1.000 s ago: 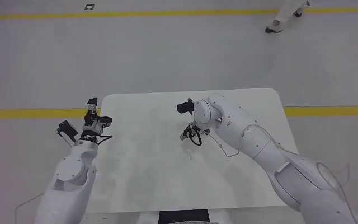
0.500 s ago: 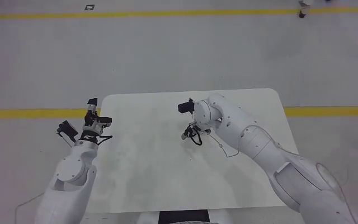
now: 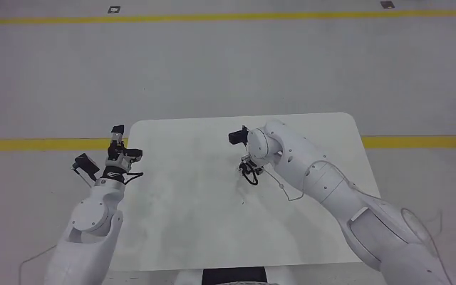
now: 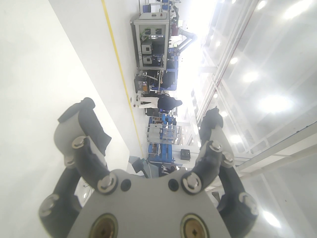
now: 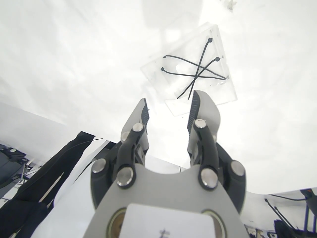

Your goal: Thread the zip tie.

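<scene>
Left end effector (image 3: 117, 148) open, right end effector (image 5: 169, 102) open, zip ties (image 5: 195, 73) on the table (image 3: 185, 221).
The left one hangs just off the table's left edge, fingers spread wide, holding nothing. The right one hovers over the table's middle, fingers parted and empty. Near its tips, four black zip ties lie crossed in a clear tray (image 5: 153, 75) on the table.

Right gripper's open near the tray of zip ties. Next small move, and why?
Probably ease the right gripper down toward the zip ties in the clear tray. Its fingers are open and empty, the four ties lie crossed just ahead of the tips, and none is held yet.
</scene>
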Motion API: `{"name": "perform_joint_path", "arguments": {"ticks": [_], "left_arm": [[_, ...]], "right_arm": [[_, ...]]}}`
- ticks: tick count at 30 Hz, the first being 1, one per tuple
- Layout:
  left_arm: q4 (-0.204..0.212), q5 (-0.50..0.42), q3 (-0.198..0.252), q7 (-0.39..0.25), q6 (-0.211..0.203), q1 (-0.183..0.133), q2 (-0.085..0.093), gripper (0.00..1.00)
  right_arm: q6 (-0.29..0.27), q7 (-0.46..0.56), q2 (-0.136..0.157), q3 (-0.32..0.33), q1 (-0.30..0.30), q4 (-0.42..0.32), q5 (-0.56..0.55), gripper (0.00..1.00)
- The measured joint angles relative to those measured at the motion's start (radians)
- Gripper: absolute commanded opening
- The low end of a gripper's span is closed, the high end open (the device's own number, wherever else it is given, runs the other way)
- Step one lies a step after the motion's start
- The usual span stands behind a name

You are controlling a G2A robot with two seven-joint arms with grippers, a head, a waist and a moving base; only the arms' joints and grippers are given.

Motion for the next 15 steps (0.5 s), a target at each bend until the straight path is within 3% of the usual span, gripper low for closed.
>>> {"name": "perform_joint_path", "arguments": {"ticks": [15], "left_arm": [[0.000,0.000,0.000,0.000,0.000,0.000,0.000,1.00]], "right_arm": [[0.001,-0.080,-0.027,-0.019,-0.020,0.066,-0.051,0.25]]}}
